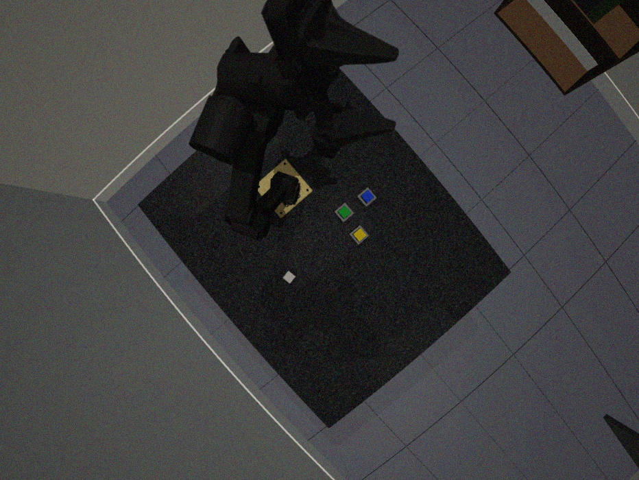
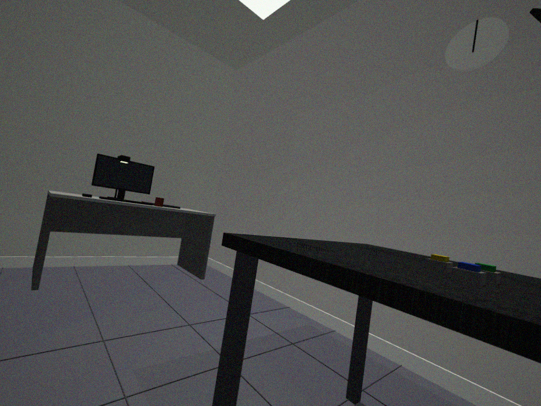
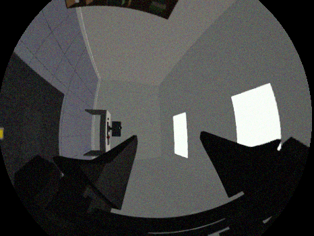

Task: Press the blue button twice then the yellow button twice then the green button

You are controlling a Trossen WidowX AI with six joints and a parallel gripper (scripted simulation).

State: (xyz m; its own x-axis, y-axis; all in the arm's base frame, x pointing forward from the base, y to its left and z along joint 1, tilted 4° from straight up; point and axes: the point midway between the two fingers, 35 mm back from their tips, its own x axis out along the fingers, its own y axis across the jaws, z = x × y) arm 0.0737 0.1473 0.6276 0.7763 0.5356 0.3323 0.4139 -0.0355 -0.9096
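Observation:
Three square buttons sit together on the dark table (image 1: 361,320) (image 2: 349,264): the blue button (image 1: 366,196) (image 2: 468,265), the green button (image 1: 343,212) (image 2: 486,267) and the yellow button (image 1: 359,234) (image 2: 439,257). My gripper (image 1: 395,88) (image 3: 170,137) is open and empty. It is held high above the table's back edge, well away from the buttons, and points out at the room's walls. In the wrist view only a sliver of the yellow button (image 3: 1,132) shows at the left edge. The arm is out of the exterior view except for a dark tip of the gripper at the top right corner.
A small white block (image 1: 288,277) lies on the table in front of the arm's tan base plate (image 1: 304,190). A brown shelf (image 1: 542,46) stands at the far right. A grey desk (image 2: 126,216) with a monitor stands across the room.

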